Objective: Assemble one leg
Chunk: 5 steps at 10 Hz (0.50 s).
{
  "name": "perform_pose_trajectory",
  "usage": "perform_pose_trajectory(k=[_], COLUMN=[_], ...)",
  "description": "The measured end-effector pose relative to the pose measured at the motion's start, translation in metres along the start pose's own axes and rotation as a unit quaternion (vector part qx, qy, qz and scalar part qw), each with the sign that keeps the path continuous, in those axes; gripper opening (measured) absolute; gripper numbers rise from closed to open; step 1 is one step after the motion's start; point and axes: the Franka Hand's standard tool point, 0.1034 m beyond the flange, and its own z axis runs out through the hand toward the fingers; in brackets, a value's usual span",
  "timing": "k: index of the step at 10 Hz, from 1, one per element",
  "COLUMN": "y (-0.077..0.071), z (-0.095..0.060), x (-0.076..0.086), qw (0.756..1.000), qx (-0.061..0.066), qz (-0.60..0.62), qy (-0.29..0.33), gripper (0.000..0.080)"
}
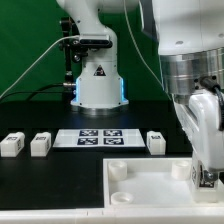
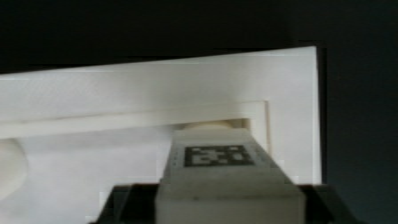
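My gripper [image 1: 206, 172] is shut on a small white leg [image 1: 207, 180] and holds it over the right end of the large white panel [image 1: 140, 188], near a round corner socket [image 1: 180, 168]. In the wrist view the leg [image 2: 217, 165] runs out from between my dark fingers [image 2: 132, 205], its black-and-white tag facing the camera. Its far end lies over the panel [image 2: 107, 110] near the panel's corner. I cannot tell whether the leg touches the panel. The gripper [image 2: 222, 208] grips the leg's near end.
Three more white legs lie on the black table: two at the exterior view's left [image 1: 12, 144] [image 1: 40, 144] and one right of the marker board [image 1: 155, 141]. The marker board [image 1: 100, 137] lies mid-table. The arm's base [image 1: 97, 80] stands behind it.
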Motion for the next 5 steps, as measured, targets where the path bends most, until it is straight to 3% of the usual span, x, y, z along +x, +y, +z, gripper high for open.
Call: perform_pose_trajectory(k=[2,3,4,5], y=[0.0006,0.0008,0.0009,0.0011], z=[0.0005,0.0007,0.0007,0.0004], x=[-0.0001,-0.0002,-0.0001,0.0005], qw=[1.0,1.0,1.0,0.998], qx=[-0.001,-0.001,-0.001,-0.001], qz=[-0.005,-0.006,-0.015,-0.069], qy=[0.0,0.0,0.0,0.0], gripper=[0.0292,0.0497,0.0497,0.0621])
